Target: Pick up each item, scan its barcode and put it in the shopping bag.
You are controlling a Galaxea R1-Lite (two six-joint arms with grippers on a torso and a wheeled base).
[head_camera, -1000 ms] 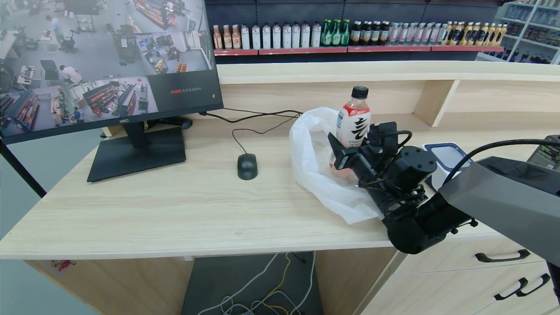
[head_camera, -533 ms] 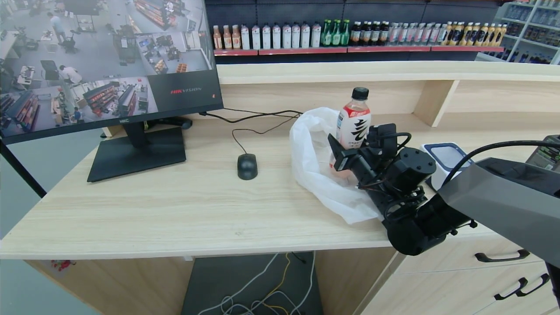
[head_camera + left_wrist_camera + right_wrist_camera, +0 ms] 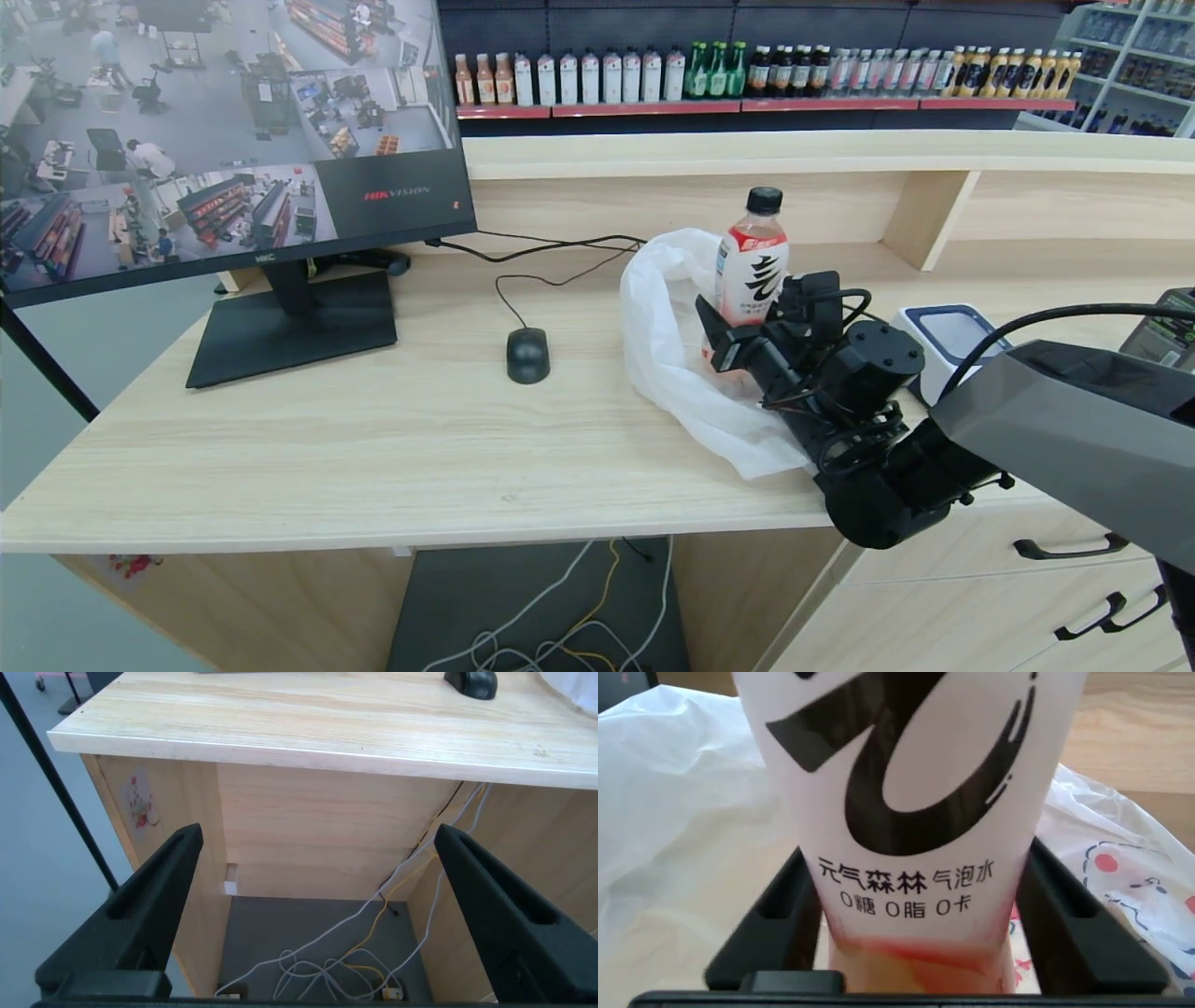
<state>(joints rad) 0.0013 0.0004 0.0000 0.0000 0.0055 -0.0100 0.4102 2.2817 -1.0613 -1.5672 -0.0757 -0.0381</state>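
Black and spread wide, the left hand is hanging low before the pale wooden surface, about level with its near edge, holding nothing and well apart from the work. Further in, the right hand is gripping the clear plastic bottle of pink drink with white label and black cap, clamped on its lower body. The bottle is standing upright, long axis vertical, its base sitting within the open mouth of the crumpled white plastic shopping bag, which is curving round its far and left sides. I'd judge the release is a matter of opening the fingers and drawing back, the right arm's job alone; whether the base is touching the bag's floor I cannot tell.
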